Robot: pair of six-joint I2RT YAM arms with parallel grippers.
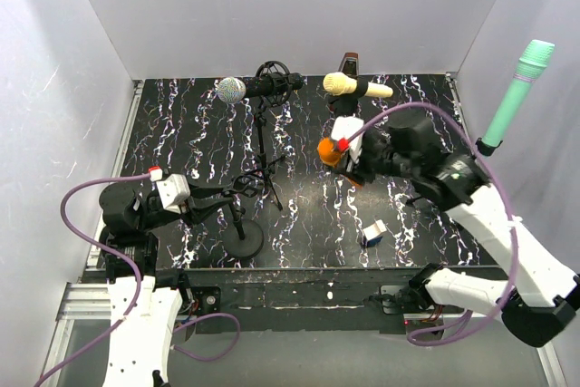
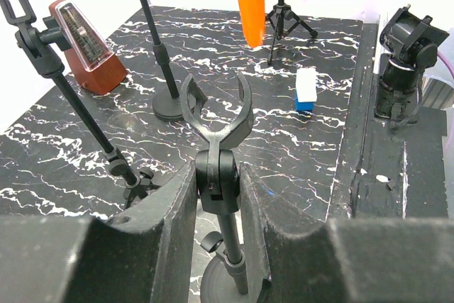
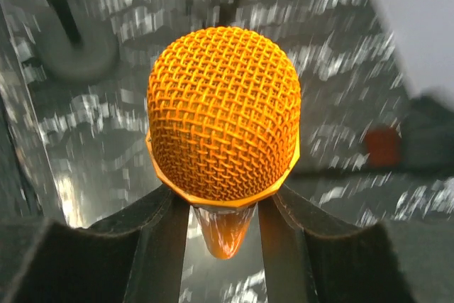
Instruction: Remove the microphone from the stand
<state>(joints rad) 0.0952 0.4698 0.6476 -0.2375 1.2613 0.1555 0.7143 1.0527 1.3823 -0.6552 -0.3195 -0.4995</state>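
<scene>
Since the clip [image 2: 215,108] on the stand [image 1: 245,240] is empty, the removal itself is judged done. What remains turns on where the orange microphone [image 1: 328,151] hangs.

It is off the table [image 1: 181,133], clamped in the right gripper [image 1: 346,160], whose jaws press on the neck just under the mesh head. Its long axis runs near upright, with a slight tilt: head up, tapered tail down toward the marbled surface.

From the clip the microphone lies to the robot's right and farther from the arm bases, well apart from it, so no part of the stand is beneath it. The right arm alone has the microphone; the left arm is nearer only to the stand.

The left gripper [image 2: 216,179] is clenched on the stand's pivot joint just below the clip, steadying it.

A blue-and-white box [image 1: 373,231] lies on the table near the right arm. In my judgement, any set-down should keep clear of it.
</scene>
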